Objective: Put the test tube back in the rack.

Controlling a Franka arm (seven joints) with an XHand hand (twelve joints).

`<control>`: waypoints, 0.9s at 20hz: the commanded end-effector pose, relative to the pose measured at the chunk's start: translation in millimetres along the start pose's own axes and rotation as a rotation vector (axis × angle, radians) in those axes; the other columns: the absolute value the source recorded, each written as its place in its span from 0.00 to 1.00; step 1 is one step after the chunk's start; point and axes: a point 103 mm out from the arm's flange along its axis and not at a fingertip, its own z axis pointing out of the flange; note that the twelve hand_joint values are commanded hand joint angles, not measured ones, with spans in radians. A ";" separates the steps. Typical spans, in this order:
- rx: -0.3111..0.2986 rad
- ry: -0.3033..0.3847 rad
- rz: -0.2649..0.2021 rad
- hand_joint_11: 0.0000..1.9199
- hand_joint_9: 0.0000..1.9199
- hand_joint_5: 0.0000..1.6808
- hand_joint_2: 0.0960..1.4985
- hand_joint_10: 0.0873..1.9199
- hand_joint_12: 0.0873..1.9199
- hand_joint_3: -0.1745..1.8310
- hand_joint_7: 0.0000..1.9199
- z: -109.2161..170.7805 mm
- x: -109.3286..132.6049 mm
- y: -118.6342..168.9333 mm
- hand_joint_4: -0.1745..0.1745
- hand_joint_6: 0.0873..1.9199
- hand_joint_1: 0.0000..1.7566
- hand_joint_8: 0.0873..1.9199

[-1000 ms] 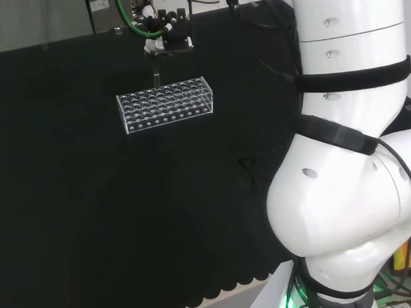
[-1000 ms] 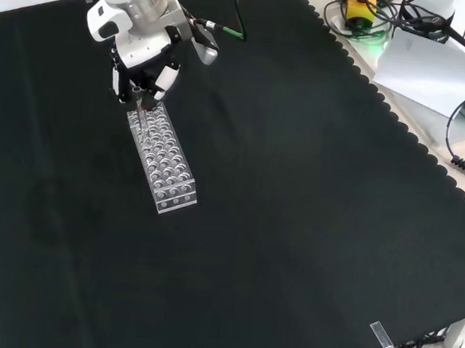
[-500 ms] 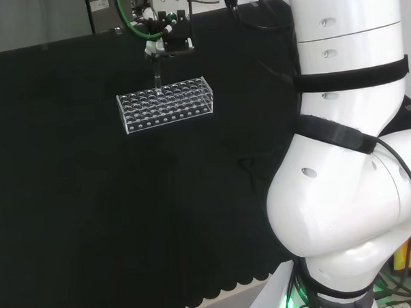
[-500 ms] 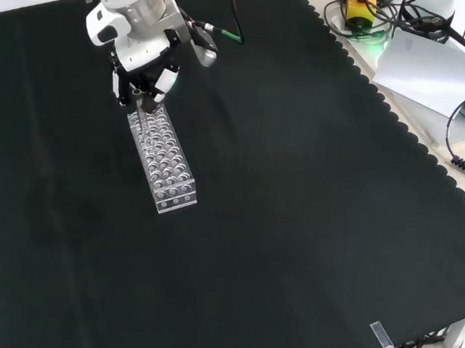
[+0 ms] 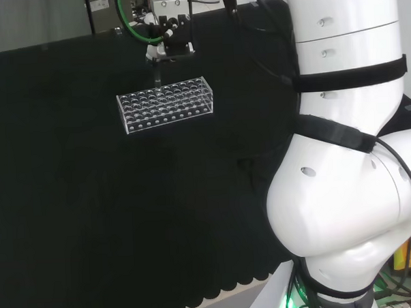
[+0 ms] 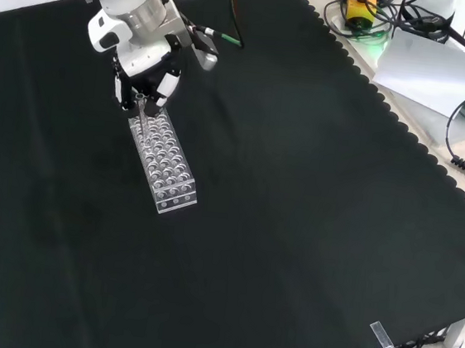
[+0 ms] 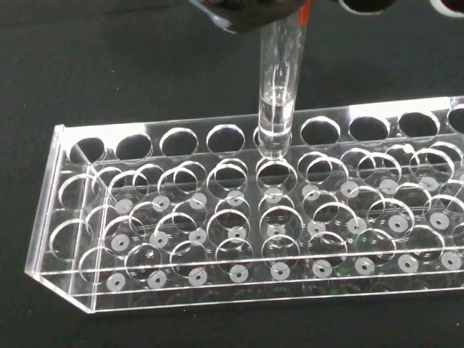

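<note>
A clear plastic rack (image 5: 164, 104) with many round holes lies on the black cloth, seen lengthwise in the front view (image 6: 164, 159). Above its far edge in the head view, my hand (image 5: 168, 41) pinches a clear test tube (image 5: 158, 75) that hangs upright. In the front view the hand (image 6: 145, 82) sits at the rack's upper end. The wrist view shows the tube (image 7: 278, 94) holding a little clear liquid. Its rounded tip hovers just over a hole in the rack's (image 7: 217, 239) outer rows. Dark fingertips (image 7: 250, 14) grip the tube's upper part. All rack holes that show are vacant.
The arm's big white links (image 5: 349, 154) take up the right of the head view. Cables, a paper sheet (image 6: 430, 74) and gear lie beyond the cloth's scalloped edge in the front view. A green cable (image 5: 135, 27) runs near the hand.
The hand with the tube has sunk slightly in the head view, a touch downward in the front view. The rack has stayed put.
</note>
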 end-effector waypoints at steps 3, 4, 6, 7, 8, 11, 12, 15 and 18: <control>0.011 -0.005 0.002 0.64 0.87 0.83 0.68 0.24 0.43 0.00 0.91 4.2 3.5 3.1 0.00 0.12 0.70 0.18; 0.015 -0.006 0.004 0.64 0.87 0.83 0.68 0.24 0.43 0.00 0.91 5.1 3.4 3.9 0.00 0.12 0.70 0.18; 0.022 -0.007 0.005 0.64 0.87 0.83 0.68 0.24 0.43 0.00 0.91 9.2 3.5 8.3 0.00 0.12 0.70 0.18; 0.021 -0.007 0.004 0.64 0.87 0.83 0.68 0.24 0.42 0.00 0.91 10.8 3.4 10.1 0.00 0.12 0.70 0.18; 0.021 -0.005 0.003 0.64 0.87 0.83 0.68 0.24 0.42 0.00 0.91 11.8 3.0 11.4 0.00 0.12 0.70 0.18; 0.021 -0.004 0.003 0.64 0.87 0.83 0.68 0.24 0.42 0.00 0.91 11.1 2.9 11.3 0.00 0.12 0.70 0.18; 0.021 -0.004 0.003 0.64 0.87 0.83 0.68 0.24 0.42 0.00 0.91 11.3 2.8 11.6 0.00 0.12 0.70 0.18; 0.028 -0.006 0.003 0.64 0.87 0.83 0.68 0.24 0.42 0.00 0.91 12.2 2.2 12.9 0.00 0.12 0.70 0.18; 0.036 -0.005 0.003 0.64 0.87 0.83 0.68 0.24 0.42 0.00 0.91 13.5 2.0 14.4 0.00 0.12 0.70 0.18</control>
